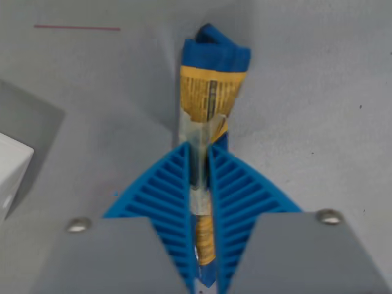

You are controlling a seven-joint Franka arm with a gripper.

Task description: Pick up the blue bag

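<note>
The blue bag [211,73] is a crumpled blue and yellow packet with small print, running from the top centre of the wrist view down between my fingers. My gripper [200,152] has blue ribbed fingers [168,190] pressed against both sides of the bag, squeezing it into a narrow strip. The bag's lower part is partly hidden between the fingers. Its shadow falls on the grey surface to the wrist view's left; I cannot tell for sure whether it is off the surface.
A white box [11,174] sits at the wrist view's left edge on the grey surface [318,122]. A thin red line [76,27] marks the surface at the upper left.
</note>
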